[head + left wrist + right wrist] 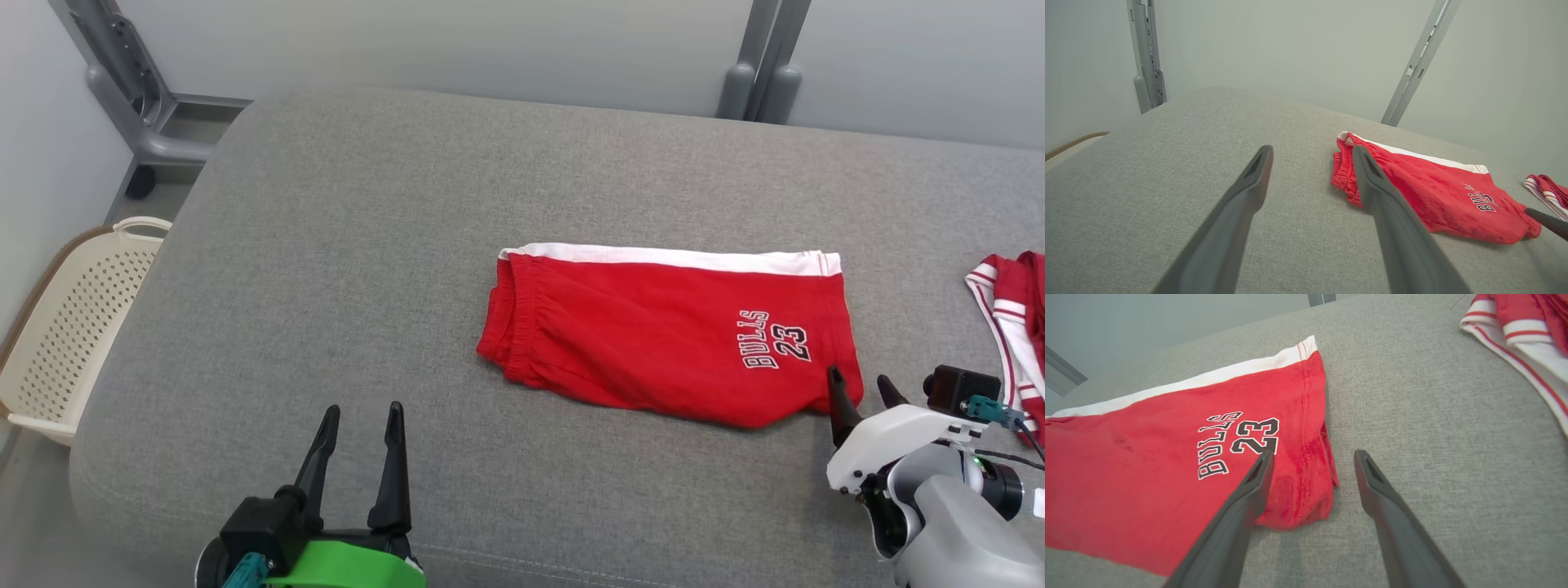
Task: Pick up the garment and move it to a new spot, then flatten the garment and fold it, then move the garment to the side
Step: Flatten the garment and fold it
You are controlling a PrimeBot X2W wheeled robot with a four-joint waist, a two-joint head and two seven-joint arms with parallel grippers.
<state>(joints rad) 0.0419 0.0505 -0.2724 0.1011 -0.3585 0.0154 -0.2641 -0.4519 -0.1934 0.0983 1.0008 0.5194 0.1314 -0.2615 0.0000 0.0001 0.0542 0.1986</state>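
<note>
At the near left, the left hand hovers over the grey upholstered surface, its fingers well apart and holding nothing. At the near right, the right hand is also spread wide and empty. One of its fingertips is over the near right corner of the red shorts, the other over bare fabric. The shorts lie folded flat at the middle, white stripe along the far edge. A second red-and-white garment lies at the right edge. A cream basket sits off to the left.
</note>
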